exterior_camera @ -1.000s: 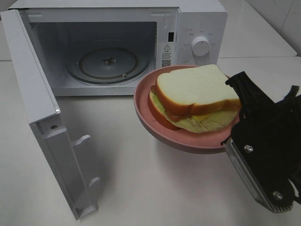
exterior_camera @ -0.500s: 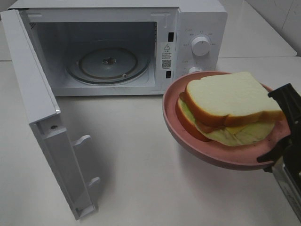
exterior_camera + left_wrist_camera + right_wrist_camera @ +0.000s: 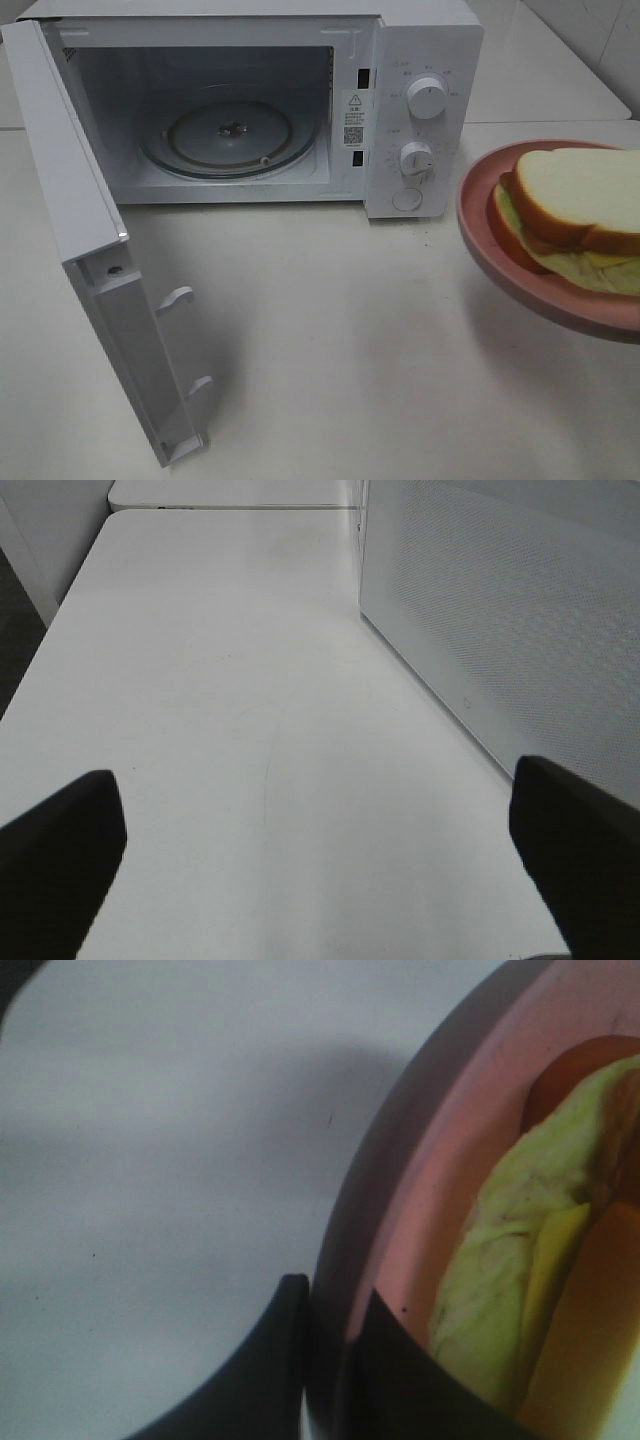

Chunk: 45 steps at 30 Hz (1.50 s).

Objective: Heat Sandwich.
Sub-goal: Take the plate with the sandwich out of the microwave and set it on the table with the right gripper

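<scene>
The sandwich [image 3: 580,215], white bread over yellow and red layers, lies on a round pink plate [image 3: 497,255] raised above the table at the right edge of the exterior view, right of the microwave. In the right wrist view my right gripper [image 3: 335,1295] is shut on the plate's rim [image 3: 430,1190], one finger under it and one inside, with the sandwich [image 3: 520,1280] just beyond. The right arm itself is outside the exterior view. My left gripper [image 3: 318,810] hangs open over bare table, nothing between its fingers.
The white microwave [image 3: 420,40] stands at the back with its door [image 3: 90,260] swung wide to the left and the glass turntable [image 3: 230,135] bare inside. A white dotted panel of the microwave [image 3: 500,610] is beside the left gripper. White table [image 3: 330,340] lies in front.
The plate with the sandwich has moved right, from in front of the microwave's control panel to the right edge. The right arm has slid out of the exterior view. The left gripper holds still.
</scene>
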Each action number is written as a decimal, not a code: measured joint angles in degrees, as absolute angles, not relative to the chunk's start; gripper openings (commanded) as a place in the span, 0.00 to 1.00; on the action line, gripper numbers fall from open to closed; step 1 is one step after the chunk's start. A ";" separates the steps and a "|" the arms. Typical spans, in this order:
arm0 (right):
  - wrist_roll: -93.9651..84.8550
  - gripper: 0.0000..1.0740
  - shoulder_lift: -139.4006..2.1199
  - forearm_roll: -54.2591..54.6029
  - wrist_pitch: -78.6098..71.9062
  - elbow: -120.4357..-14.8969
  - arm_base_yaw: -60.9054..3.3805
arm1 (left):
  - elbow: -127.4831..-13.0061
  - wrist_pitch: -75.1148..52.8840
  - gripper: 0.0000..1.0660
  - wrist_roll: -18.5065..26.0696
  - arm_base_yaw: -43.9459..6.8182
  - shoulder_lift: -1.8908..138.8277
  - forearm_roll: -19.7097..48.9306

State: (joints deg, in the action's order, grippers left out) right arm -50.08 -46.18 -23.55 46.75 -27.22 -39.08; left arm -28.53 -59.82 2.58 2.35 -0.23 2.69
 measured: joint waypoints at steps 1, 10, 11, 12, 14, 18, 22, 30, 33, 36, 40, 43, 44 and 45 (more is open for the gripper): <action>-44.69 0.00 -46.18 -26.18 48.01 -27.22 -39.08 | -28.53 -59.82 0.95 2.58 2.35 -0.23 2.69; -26.81 0.00 -45.84 -32.83 53.74 -27.22 -39.08 | -28.53 -59.82 0.95 2.58 2.35 -0.23 2.69; -26.81 0.00 -45.84 -32.83 53.74 -27.22 -39.08 | -28.53 -59.82 0.95 2.58 2.35 -0.23 2.69; -25.50 0.00 -45.84 -33.06 54.20 -27.22 -39.08 | -28.53 -59.82 0.95 2.58 2.35 -0.23 2.69; -21.14 0.00 -45.84 -33.40 55.81 -27.22 -39.08 | -28.53 -59.82 0.95 2.58 2.35 -0.23 2.69; -17.13 0.00 -45.84 -33.75 57.47 -27.22 -39.08 | -28.53 -59.82 0.95 2.58 2.35 -0.23 2.69; -12.61 0.00 -45.84 -34.03 59.01 -27.22 -39.08 | -28.53 -59.82 0.95 2.58 2.35 -0.23 2.69; -3.38 0.00 -47.44 -34.09 60.79 -27.22 -39.08 | -28.53 -59.82 0.95 2.58 2.35 -0.23 2.69; 1.09 0.00 -50.71 -34.32 60.79 -27.44 -39.08 | -28.53 -59.82 0.95 2.58 2.35 -0.23 2.69; 5.10 0.01 -53.40 -35.07 60.68 -28.59 -39.08 | -28.53 -59.82 0.95 2.58 2.35 -0.23 2.69; 9.00 0.01 -56.26 -36.15 60.28 -30.14 -39.08 | -28.53 -59.82 0.95 2.58 2.35 -0.23 2.69; 12.43 0.01 -60.45 -36.55 59.24 -32.26 -39.08 | -28.53 -59.82 0.95 2.58 2.35 -0.23 2.69; 12.43 0.01 -60.45 -36.55 59.24 -32.26 -39.08 | -28.53 -59.82 0.95 2.58 2.35 -0.23 2.69; 13.81 0.01 -62.85 -36.55 58.90 -33.40 -39.02 | -28.53 -59.82 0.95 2.58 2.35 -0.23 2.69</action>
State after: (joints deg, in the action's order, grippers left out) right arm 13.81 -62.85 -36.55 58.90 -33.40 -39.02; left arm -28.53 -59.82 2.58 2.35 -0.23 2.69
